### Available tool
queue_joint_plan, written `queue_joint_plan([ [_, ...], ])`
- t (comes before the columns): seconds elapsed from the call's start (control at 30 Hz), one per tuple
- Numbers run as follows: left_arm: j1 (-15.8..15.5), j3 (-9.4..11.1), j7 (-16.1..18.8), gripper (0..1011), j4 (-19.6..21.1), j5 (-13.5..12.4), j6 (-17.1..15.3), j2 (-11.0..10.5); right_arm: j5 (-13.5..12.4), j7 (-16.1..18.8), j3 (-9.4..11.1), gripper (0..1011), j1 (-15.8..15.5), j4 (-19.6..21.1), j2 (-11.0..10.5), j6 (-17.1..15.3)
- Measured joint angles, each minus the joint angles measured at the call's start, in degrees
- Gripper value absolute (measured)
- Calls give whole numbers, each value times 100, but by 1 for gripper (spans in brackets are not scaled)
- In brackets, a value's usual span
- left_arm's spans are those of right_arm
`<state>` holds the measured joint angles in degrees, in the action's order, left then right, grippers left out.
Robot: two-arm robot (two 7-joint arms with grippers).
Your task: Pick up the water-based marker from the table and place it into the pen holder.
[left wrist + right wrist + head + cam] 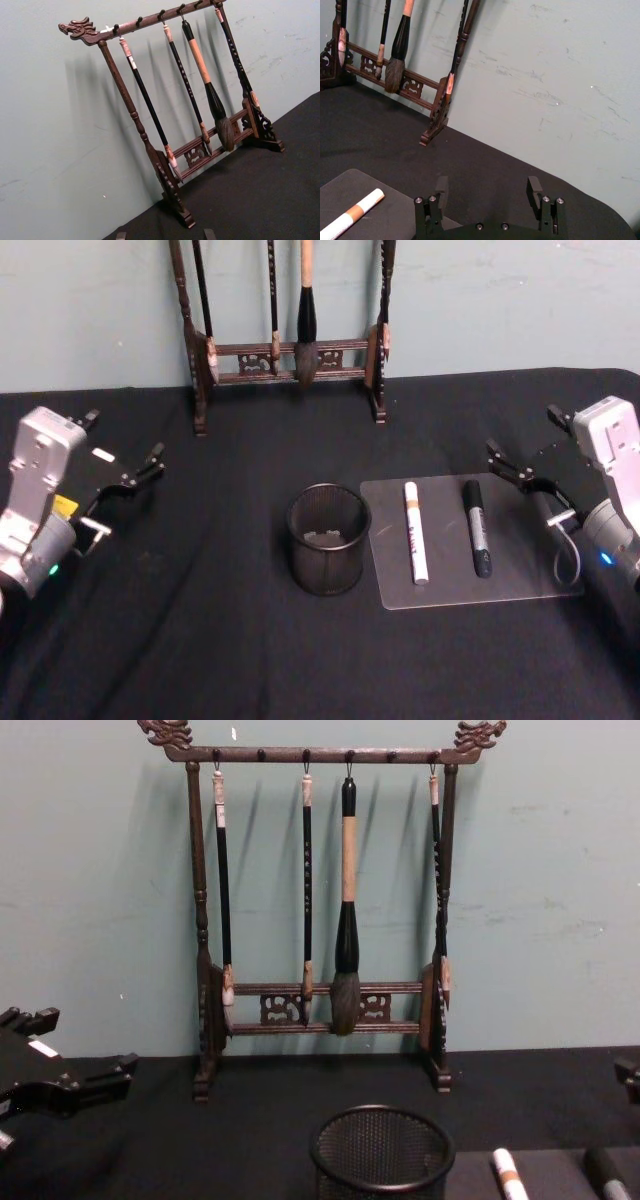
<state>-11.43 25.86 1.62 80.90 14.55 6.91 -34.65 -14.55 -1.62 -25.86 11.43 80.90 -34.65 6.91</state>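
Two markers side by side on a clear rectangular plastic mat (525, 575), right of centre on the black-clothed desk (180, 640): a white marker with an orange band (415, 532) near its far end, a black marker with a grey band (477, 527) just to its right, apart, both lying lengthwise from near to far. Labels too small to read, so no telling which is the water-based one. Just left of the mat, a round black wire-mesh pen holder (326, 558), upright. Left claw (125, 437) released, fingers spread, held over the desk well left of the holder. Right claw (522, 430) likewise released, over the mat's far right corner, touching neither marker. Along the far edge, against a pale green wall (480, 310), a tall dark wooden brush rack (285, 355) with four hanging brushes (306, 330)
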Motion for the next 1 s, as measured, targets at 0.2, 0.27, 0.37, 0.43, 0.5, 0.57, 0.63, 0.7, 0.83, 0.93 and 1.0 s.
queue_joint_plan([
  [0.2,0,0,0,1001,0,0,0,0,0,0,0,1002,0,0,0,0],
  [0.27,0,0,0,1001,0,0,0,0,0,0,0,1002,0,0,0,0],
  [0.37,0,0,0,1001,0,0,0,0,0,0,0,1002,0,0,0,0],
  [0.43,0,0,0,1001,0,0,0,0,0,0,0,1002,0,0,0,0],
  [0.5,0,0,0,1001,0,0,0,0,0,0,0,1002,0,0,0,0],
  [0.57,0,0,0,1001,0,0,0,0,0,0,0,1002,0,0,0,0],
  [0.63,0,0,0,1001,0,0,0,0,0,0,0,1002,0,0,0,0],
  [0.7,0,0,0,1001,0,0,0,0,0,0,0,1002,0,0,0,0],
  [0.83,0,0,0,1001,0,0,0,0,0,0,0,1002,0,0,0,0],
  [0.93,0,0,0,1001,0,0,0,0,0,0,0,1002,0,0,0,0],
  [1.0,0,0,0,1001,0,0,0,0,0,0,0,1002,0,0,0,0],
])
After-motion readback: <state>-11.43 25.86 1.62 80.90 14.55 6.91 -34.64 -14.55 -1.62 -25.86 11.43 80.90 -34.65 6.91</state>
